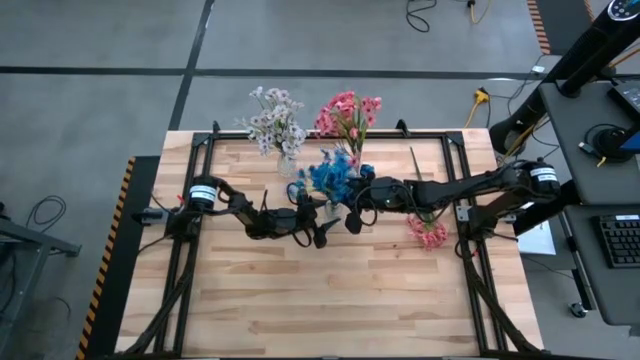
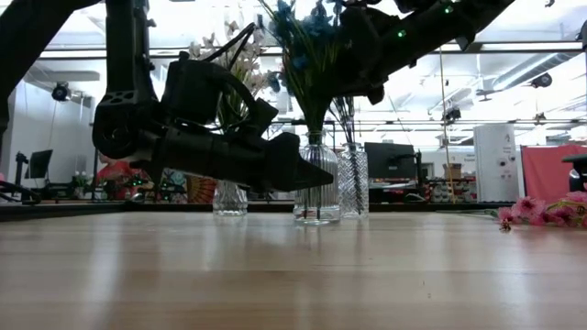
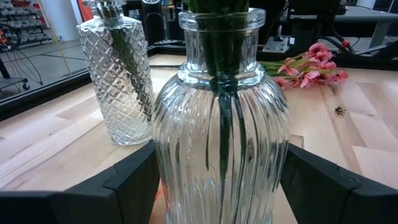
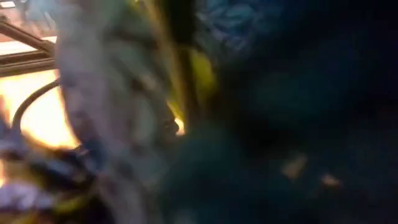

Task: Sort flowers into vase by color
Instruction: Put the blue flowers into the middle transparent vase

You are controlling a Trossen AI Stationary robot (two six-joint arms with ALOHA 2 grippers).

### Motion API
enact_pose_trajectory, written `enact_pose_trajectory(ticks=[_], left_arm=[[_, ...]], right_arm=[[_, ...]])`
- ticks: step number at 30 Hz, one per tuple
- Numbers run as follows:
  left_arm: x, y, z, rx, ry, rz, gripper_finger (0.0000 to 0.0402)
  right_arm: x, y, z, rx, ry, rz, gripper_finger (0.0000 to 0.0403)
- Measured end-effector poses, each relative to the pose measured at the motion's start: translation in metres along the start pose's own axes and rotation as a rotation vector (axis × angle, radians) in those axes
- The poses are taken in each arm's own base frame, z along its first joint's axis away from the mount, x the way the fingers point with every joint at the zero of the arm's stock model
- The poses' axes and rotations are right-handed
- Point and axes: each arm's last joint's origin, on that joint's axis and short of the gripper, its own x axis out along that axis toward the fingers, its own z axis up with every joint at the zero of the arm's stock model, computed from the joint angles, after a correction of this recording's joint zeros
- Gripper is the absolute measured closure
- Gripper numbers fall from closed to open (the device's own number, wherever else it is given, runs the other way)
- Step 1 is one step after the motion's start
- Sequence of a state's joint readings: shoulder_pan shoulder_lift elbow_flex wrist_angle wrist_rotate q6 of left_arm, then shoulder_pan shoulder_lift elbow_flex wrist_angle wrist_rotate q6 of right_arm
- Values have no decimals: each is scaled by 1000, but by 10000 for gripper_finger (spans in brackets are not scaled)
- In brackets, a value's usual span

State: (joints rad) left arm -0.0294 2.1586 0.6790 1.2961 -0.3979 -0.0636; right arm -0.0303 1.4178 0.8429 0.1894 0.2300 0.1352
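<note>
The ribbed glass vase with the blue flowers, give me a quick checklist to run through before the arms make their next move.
1. Ribbed clear glass vase upright on the wooden table: ok.
2. Left gripper flanking the vase, one dark finger each side, jaws wide: ok; contact with the glass: cannot tell.
3. Blue flower stems down inside the vase neck: ok.
4. Right gripper shut at the blue blossoms; whether it holds a stem: cannot tell.
5. Diamond-cut glass vase stands apart from the ribbed one: ok.
6. Pink flower spray lying on the table, unsorted: not ok.
</note>
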Motion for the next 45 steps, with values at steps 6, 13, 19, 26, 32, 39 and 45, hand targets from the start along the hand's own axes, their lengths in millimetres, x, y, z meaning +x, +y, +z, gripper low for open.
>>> enact_pose_trajectory(ticks=[6, 13, 19, 26, 32, 39, 45], left_arm=[[0, 0, 0, 1, -1, -1, 129], [0, -1, 1, 11, -17, -23, 129], [-1, -1, 5, 55, -61, -23, 129], [0, 2, 5, 10, -66, -10, 129], [2, 2, 8, -14, -85, -17, 129], [9, -1, 9, -20, -50, -13, 129], [11, -1, 9, -10, -16, 14, 129]], right_arm=[[0, -2, -1, 28, 25, 25, 376], [4, -4, -6, 43, 69, 23, 376], [6, -6, -11, 54, 111, 26, 376], [7, -6, -9, 51, 84, 12, 376], [10, -6, -13, 54, 106, 5, 376], [9, -6, -11, 42, 79, 8, 376], [0, -6, 0, 17, 20, 19, 359]])
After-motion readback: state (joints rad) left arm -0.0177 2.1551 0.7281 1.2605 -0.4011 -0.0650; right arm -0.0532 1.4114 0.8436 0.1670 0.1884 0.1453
